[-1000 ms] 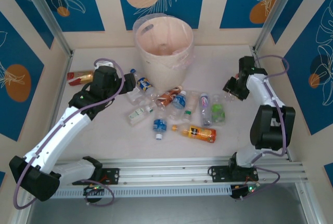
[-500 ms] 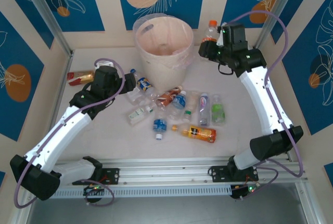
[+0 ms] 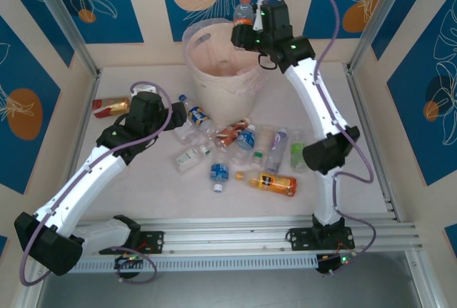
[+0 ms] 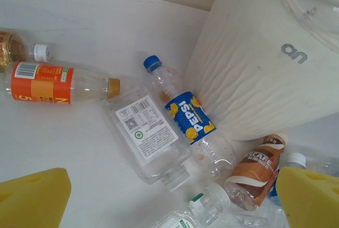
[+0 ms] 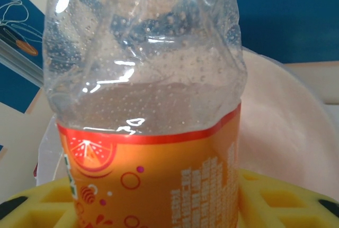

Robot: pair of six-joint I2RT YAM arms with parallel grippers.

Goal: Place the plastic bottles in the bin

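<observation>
Right pincer [image 3: 248, 34] swung from worktop [image 3: 157, 194] right side to far | clamps upright orange-capped clear plastic bottle [image 3: 243, 13] | bottle above far-right rim of round pale pink plastic bin [image 3: 214, 83]; mouth lies near-left | left pincer [image 3: 176, 113] spread wide, empty

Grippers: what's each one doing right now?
Left gripper: open, empty.
Right gripper: shut on the orange-label bottle, up by the bin.
</observation>
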